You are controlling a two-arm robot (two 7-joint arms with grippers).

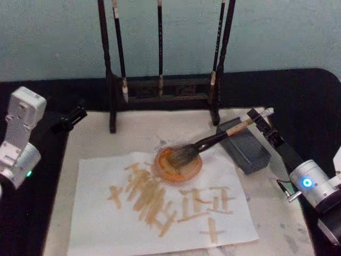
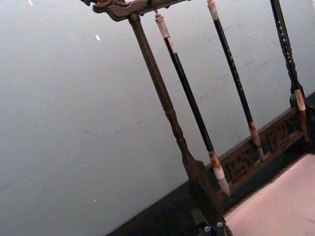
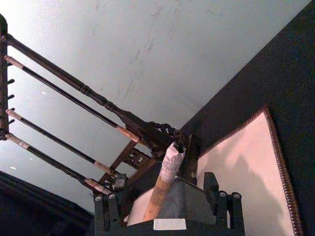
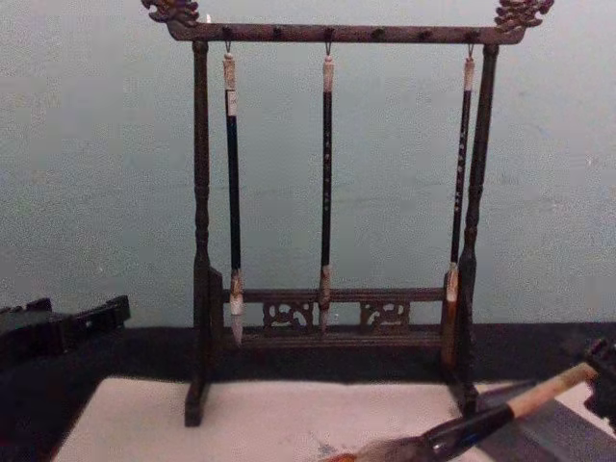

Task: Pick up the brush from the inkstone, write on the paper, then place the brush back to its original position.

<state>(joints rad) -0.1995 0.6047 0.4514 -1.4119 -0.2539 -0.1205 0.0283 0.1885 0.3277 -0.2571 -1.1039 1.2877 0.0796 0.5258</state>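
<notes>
Brush [image 1: 224, 135] upper shaft, just below its pale cap, lies between the fingers [image 3: 224, 202] of the right gripper [image 1: 257, 118], which stand spread on either side of the wood without pressing it; the right wrist view shows clear gaps on both sides of the tan shaft. This gripper reaches in from the bench's [image 1: 319, 106] right side, low over the rear right part of the cream mat [image 1: 133, 133]. From there the brush slants down toward the middle of the mat: its shaft crosses the rear end of the inkstone [image 1: 248, 150] and seems to rest on it, its glossy black section runs past the stone's left side, and its bushy bristles lie in a round orange dish [image 1: 194, 172]. The dish sits on the rear edge of the paper [image 1: 106, 224], which is spread over the front middle of the mat and carries tan brush strokes. The inkstone lies just beside the paper's right rear corner. Along the mat's rear edge stands a dark wooden rack [image 1: 160, 90] with three thin brushes [image 4: 326, 173] hanging from its top bar. The left gripper [image 1: 69, 118] hangs over the black bench just off the mat's left rear corner, well apart from the brush; its fingers are spread wide open.
</notes>
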